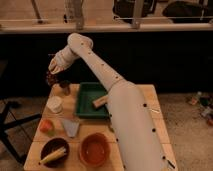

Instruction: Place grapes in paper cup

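Dim, soft-focus indoor scene.
Overhead light brightens the pale wooden table (135,100) and the white robot arm (127,120); the upper frame sinks into murky dark, everything slightly blurred.

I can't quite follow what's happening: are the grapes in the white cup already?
Not yet. The grapes hang from the gripper, fingers shut on them, above the table's far left corner, beyond the paper cup.

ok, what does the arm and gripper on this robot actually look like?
The arm is smooth off-white, made of thick rounded segments that taper from a bulky lower link to a slimmer upper one. Small dark dots run along its shell. No loose cables show. The gripper, at upper left above the table's far corner, is a paler tan-cream.
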